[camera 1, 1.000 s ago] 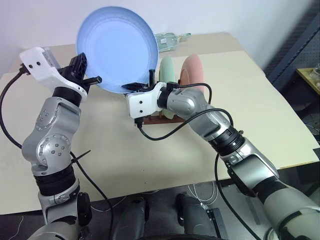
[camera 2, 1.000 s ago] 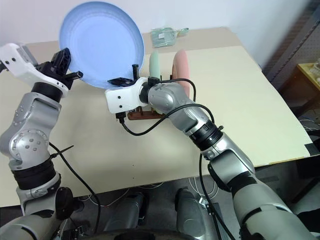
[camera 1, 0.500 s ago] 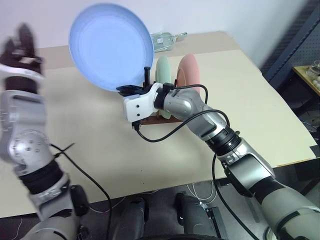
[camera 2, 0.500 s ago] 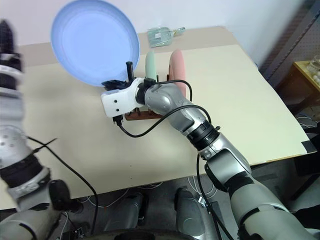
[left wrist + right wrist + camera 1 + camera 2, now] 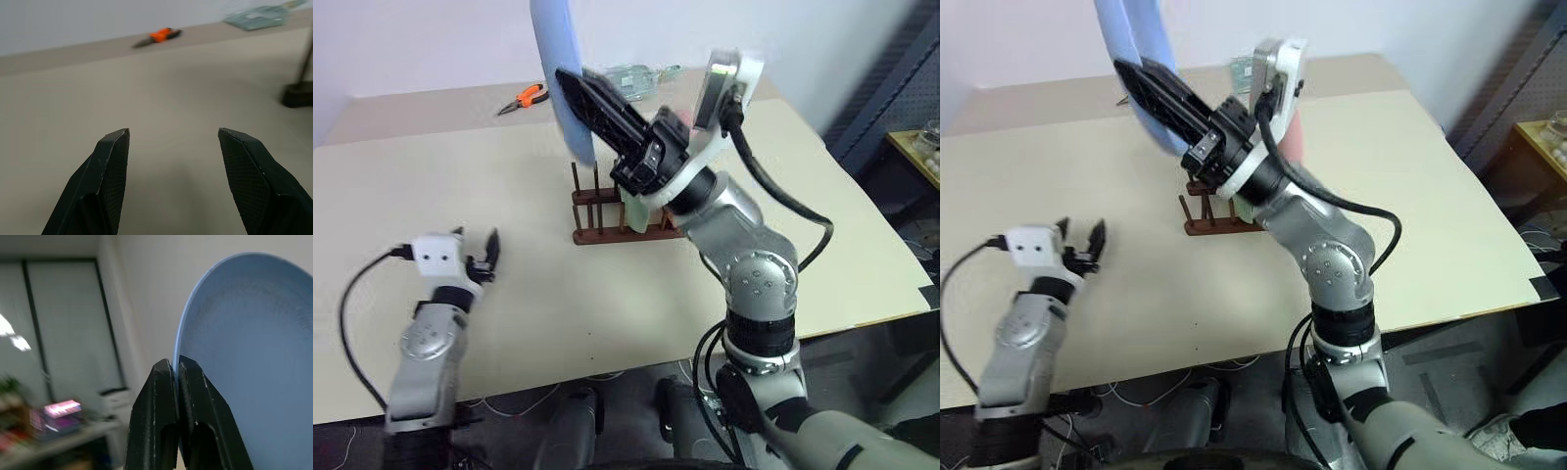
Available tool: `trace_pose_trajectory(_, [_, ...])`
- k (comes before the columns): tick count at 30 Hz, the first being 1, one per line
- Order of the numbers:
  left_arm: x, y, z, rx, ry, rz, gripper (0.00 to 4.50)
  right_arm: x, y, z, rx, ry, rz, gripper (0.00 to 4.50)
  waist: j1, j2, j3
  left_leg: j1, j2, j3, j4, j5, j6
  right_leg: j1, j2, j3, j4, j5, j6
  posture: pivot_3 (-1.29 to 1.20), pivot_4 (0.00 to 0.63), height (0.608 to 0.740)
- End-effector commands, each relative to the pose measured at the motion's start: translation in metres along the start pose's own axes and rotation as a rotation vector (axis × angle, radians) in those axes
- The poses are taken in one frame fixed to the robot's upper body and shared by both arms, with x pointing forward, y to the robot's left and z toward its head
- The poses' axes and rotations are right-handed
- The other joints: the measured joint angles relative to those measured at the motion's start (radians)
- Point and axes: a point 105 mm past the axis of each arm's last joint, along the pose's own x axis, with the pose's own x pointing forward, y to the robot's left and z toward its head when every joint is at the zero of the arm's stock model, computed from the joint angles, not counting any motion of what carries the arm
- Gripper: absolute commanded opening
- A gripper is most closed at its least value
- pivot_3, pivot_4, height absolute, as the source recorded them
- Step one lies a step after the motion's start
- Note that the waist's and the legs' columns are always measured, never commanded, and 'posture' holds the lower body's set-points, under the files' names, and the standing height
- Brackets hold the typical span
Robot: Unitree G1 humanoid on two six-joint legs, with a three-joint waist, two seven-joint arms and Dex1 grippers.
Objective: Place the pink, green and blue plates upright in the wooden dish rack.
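I have the blue plate [image 5: 560, 73] clamped at its rim in the right gripper [image 5: 582, 88], jaws pressed together on the edge, and I'm holding it high above the table [image 5: 822, 225] with the plate turned edge-on to the head camera. That orientation is the point: the plate has to go in on its edge, so I want it vertical and lined up with the pegs before I bring it down.

The wooden dish rack [image 5: 597, 211] sits below and a little beyond the plate, near the middle of the table. The green plate [image 5: 634, 208] stands upright in it, largely hidden behind my right forearm, and the pink plate [image 5: 677, 121] shows as a sliver past the wrist, so I judge both are already seated. The free pegs I can see are at the rack's near-left end, which is where I reckon the blue one belongs.

The left gripper [image 5: 478, 258] is low over the near-left part of the table, well apart from the rack, jaws apart and holding nothing. It is still moving, kept away so it stays clear of the descent.

An orange-handled pair of pliers [image 5: 523, 97] lies at the far edge, out of the way.

My worry is the thin rim grip: a tall plate pinched at one edge could swing as I lower it.
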Motion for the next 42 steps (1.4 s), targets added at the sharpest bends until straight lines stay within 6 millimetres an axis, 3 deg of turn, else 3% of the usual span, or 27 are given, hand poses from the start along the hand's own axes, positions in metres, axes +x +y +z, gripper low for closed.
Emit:
trace_pose_trajectory(1, [-0.002,-0.009,0.007,0.031,-0.053,-0.044,2.93,0.001,0.002,0.002,0.145,-0.015,-0.033,0.0,-0.001,0.001,0.0,0.0,0.001,0.0,0.0,0.0,0.0,0.0,0.001,0.0,0.0,0.0,-0.001,0.0,0.15,0.739])
trace_pose_trajectory(6, [-0.004,-0.019,0.005,0.036,-0.053,-0.092,2.93,0.0,-0.011,-0.007,0.247,0.027,-0.121,0.0,0.001,0.001,0.0,0.0,0.001,0.001,0.0,0.0,0.0,0.0,0.002,0.0,0.0,0.0,-0.002,0.0,0.15,0.739])
trace_pose_trajectory(24, [-0.015,-0.047,0.003,0.045,-0.049,-0.282,2.93,0.004,-0.063,-0.024,0.309,0.14,-0.378,0.0,-0.001,0.001,0.0,-0.001,0.001,0.002,0.0,0.0,0.0,0.0,0.002,0.0,0.0,0.0,-0.001,0.0,0.15,0.739])
trace_pose_trajectory(25, [-0.015,-0.047,0.003,0.042,-0.049,-0.282,3.0,0.005,-0.064,-0.024,0.305,0.143,-0.379,0.61,-0.001,0.001,0.0,0.0,0.001,0.002,0.0,0.0,0.0,0.0,0.002,0.0,0.0,0.0,-0.001,0.0,0.15,0.739])
trace_pose_trajectory(28, [-0.015,-0.05,0.001,0.036,-0.047,-0.288,3.0,0.007,-0.066,-0.023,0.249,0.162,-0.391,1.8,-0.001,0.001,0.0,0.0,0.001,0.002,0.0,0.0,0.0,0.0,0.002,0.0,0.0,0.0,-0.001,0.0,0.15,0.739])
trace_pose_trajectory(31, [-0.015,-0.052,0.0,0.035,-0.044,-0.291,3.0,0.009,-0.066,-0.018,0.149,0.184,-0.387,3.4,0.0,0.001,0.0,-0.001,0.001,0.002,0.001,0.0,0.0,0.0,0.002,0.0,0.0,0.0,-0.001,0.0,0.15,0.739])
trace_pose_trajectory(38, [-0.015,-0.053,-0.001,0.029,-0.041,-0.292,3.0,0.015,-0.063,0.005,-0.25,0.292,-0.324,3.4,0.0,0.001,0.001,-0.001,0.001,0.002,0.001,0.0,0.0,0.0,0.002,-0.001,0.0,0.0,-0.001,0.0,0.15,0.739])
trace_pose_trajectory(40, [-0.016,-0.054,-0.002,0.03,-0.04,-0.291,3.0,0.013,-0.056,0.023,-0.409,0.295,-0.263,3.4,0.002,0.001,0.0,-0.001,0.001,0.002,0.001,0.0,0.0,0.0,0.002,-0.001,0.0,0.0,-0.001,0.0,0.15,0.739])
trace_pose_trajectory(42, [-0.016,-0.054,-0.002,0.032,-0.04,-0.288,3.0,0.002,-0.042,0.054,-0.625,0.244,-0.167,3.4,0.007,0.001,0.001,-0.001,0.001,0.003,0.001,0.0,0.0,0.0,0.002,-0.001,-0.001,0.0,-0.001,0.0,0.15,0.739])
